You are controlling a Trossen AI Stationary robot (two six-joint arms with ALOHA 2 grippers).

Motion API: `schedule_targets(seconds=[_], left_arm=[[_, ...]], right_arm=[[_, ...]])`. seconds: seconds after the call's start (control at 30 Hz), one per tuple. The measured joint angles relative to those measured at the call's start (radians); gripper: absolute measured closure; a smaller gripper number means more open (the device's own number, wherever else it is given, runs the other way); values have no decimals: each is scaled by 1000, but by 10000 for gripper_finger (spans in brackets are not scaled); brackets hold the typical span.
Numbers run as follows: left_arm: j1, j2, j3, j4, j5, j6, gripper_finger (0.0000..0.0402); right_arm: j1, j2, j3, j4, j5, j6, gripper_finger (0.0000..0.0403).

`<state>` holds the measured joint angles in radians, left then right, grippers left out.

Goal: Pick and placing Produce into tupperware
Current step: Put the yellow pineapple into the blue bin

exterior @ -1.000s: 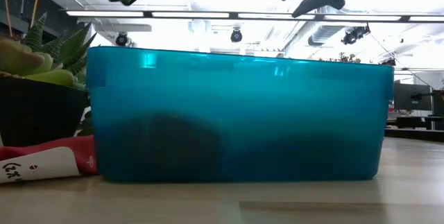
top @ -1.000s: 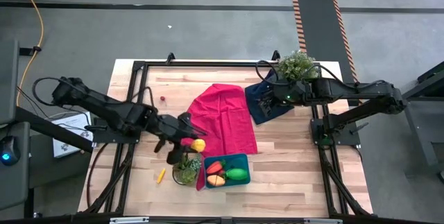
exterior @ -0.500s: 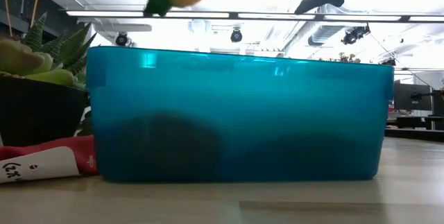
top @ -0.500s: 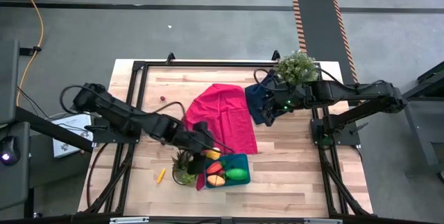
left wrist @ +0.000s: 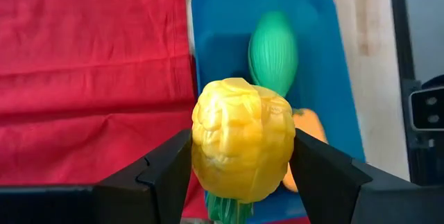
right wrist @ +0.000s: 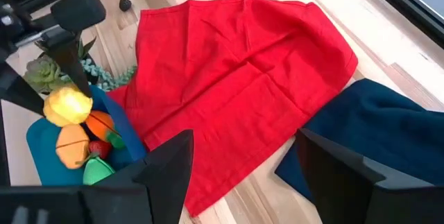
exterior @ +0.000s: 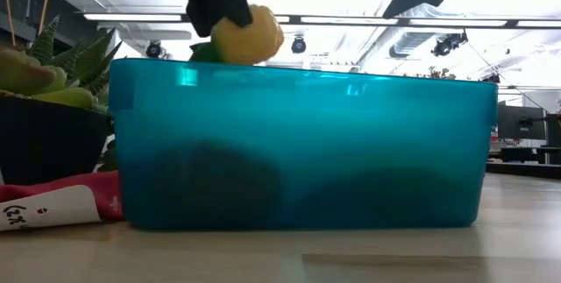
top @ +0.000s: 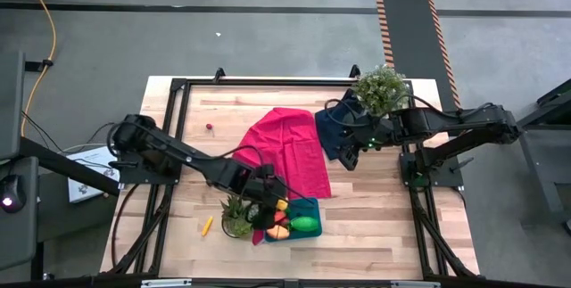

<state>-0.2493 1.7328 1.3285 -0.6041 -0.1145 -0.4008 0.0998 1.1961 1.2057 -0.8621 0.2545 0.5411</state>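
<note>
While the left gripper [left wrist: 243, 175] has its fingers clamped on the knobbly yellow toy fruit [left wrist: 243, 148], low centre of the high view, the shallow teal plastic tupperware [left wrist: 333, 64] sits directly underneath (a straight drop); the right gripper [top: 350, 159] hangs spread, upper right.

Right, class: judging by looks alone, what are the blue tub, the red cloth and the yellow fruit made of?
Tub: probably translucent glossy plastic; dark shapes show through its wall.
Red cloth: woven fabric, matte; it creases and folds.
Yellow fruit, gripped between the left fingers: likely moulded plastic, shiny, with a bumpy skin.
</note>
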Motion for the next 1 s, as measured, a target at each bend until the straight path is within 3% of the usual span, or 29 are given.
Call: schedule_targets(seconds=[0.63,1.0], left_arm=[[-16,86,1,75,97,-34,188],[-20,95,0,82,98,-29,188]], right_arm=[[-1,0,0,0,4,12,160],[-1,0,0,5,4,27,160]])
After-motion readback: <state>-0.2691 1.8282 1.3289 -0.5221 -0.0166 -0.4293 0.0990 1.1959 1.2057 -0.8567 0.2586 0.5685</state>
